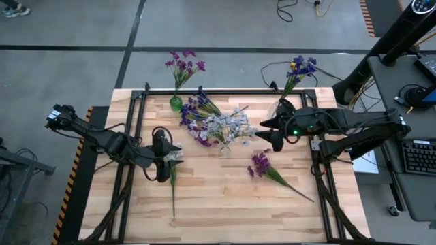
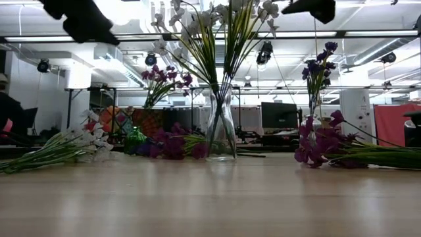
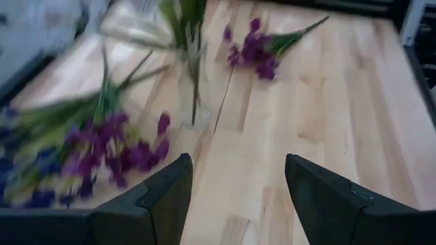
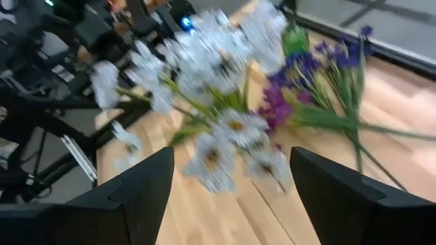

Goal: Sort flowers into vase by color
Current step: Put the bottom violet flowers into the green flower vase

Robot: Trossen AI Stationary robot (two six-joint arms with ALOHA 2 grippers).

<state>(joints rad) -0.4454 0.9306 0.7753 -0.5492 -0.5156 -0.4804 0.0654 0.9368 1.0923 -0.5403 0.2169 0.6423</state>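
From above, the clear glass vase could hardly be made out under its white-lavender blossoms; the table-level camera showed it plainly, upright at mid-table with green stems fanning upward from its neck. That low camera also revealed a small green vase holding a magenta spray behind it. The overhead camera placed that green vase at the far edge of the wooden table, and a blue-violet and yellow spray stood at the far right corner.

A loose pile of blue-violet and magenta flowers lay on the boards just left of the glass vase, stems pointing toward the right. One magenta spray lay alone on the right half, blossoms toward the middle, stem running diagonally toward the near right corner. One white spray lay on the left half, its stem pointing straight toward the near edge.

The left gripper hovered beside that white spray's head, jaws apart and empty in its wrist camera. The right gripper hung just right of the glass vase, fingers spread, nothing between them.
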